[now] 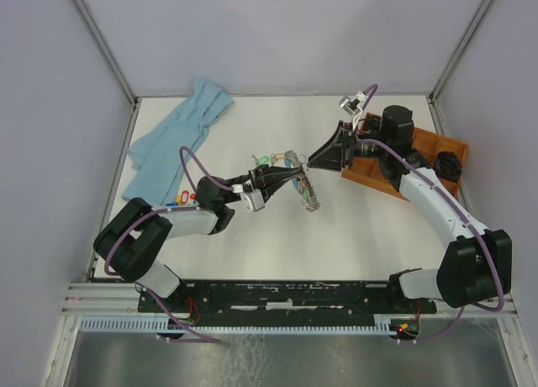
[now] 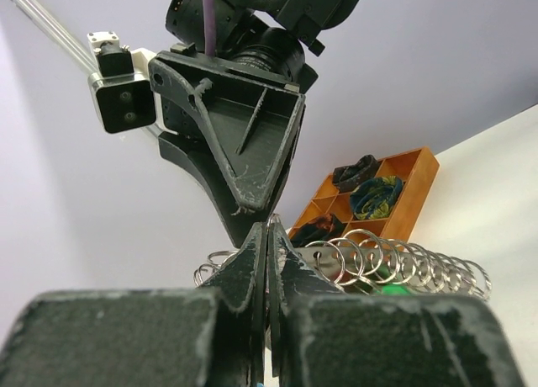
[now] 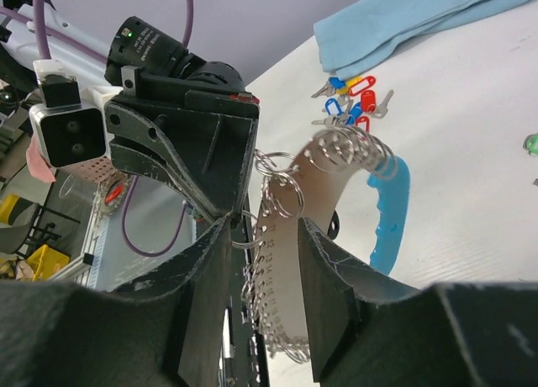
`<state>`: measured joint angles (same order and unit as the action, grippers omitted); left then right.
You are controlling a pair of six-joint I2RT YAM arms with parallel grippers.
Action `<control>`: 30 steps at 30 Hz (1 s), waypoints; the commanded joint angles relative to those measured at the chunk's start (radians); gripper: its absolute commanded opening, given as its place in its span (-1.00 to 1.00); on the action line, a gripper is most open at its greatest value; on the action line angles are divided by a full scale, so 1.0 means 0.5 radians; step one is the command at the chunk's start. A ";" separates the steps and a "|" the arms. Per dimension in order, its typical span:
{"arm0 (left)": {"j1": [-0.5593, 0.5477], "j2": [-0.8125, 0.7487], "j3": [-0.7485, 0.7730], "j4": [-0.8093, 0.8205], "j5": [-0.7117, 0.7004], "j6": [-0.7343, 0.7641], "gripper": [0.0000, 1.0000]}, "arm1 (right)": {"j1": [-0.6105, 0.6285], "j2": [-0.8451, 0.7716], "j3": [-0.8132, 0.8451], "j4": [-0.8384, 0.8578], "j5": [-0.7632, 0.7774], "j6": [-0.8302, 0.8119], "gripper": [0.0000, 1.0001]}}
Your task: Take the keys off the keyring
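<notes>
The keyring [image 1: 309, 193] is pinched tight in the left gripper [image 1: 288, 178], up over the middle of the table [image 1: 378, 235]. Its long side is seen between the right gripper's [image 3: 265, 227] spread fingers.

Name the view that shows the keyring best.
Right wrist: the keyring sits close, its rings and light blue stretch plain. Left wrist shows just a row of rings; top shows a small tangle.
</notes>
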<state>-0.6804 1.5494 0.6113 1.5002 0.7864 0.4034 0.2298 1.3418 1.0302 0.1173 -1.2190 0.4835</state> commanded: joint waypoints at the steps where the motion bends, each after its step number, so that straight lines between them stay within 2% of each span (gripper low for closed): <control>1: -0.009 -0.055 -0.004 0.322 -0.054 0.130 -0.95 | 0.016 0.003 0.081 -0.166 0.058 -0.171 -0.09; 3: -0.008 -0.061 -0.008 0.324 -0.047 0.129 -0.95 | 0.008 -0.003 0.103 -0.210 0.070 -0.216 -0.05; 7: -0.008 -0.058 -0.002 0.324 -0.020 0.119 -0.95 | 0.007 -0.009 0.059 -0.046 0.045 -0.091 0.00; 13: -0.007 -0.052 0.007 0.324 0.015 0.101 -0.95 | 0.007 -0.013 0.049 -0.006 0.028 -0.078 0.03; 16: -0.008 -0.051 0.008 0.323 0.020 0.104 -0.95 | 0.004 -0.019 0.051 -0.006 0.015 -0.084 -0.06; 20: -0.008 -0.057 -0.001 0.326 0.024 0.118 -0.95 | 0.008 -0.020 0.048 -0.006 -0.007 -0.104 -0.31; 23: -0.008 -0.061 -0.010 0.321 0.040 0.140 -0.95 | 0.007 -0.024 0.049 -0.010 -0.013 -0.113 -0.34; 27: -0.009 -0.063 -0.017 0.314 0.067 0.174 -0.95 | 0.007 -0.026 0.053 -0.032 0.003 -0.123 -0.29; 30: -0.008 -0.067 -0.017 0.313 0.082 0.175 -0.95 | 0.008 -0.019 0.060 -0.091 0.033 -0.168 -0.11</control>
<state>-0.6811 1.5494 0.5991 1.5059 0.8150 0.4194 0.2337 1.3437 1.0309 0.0658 -1.2034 0.4316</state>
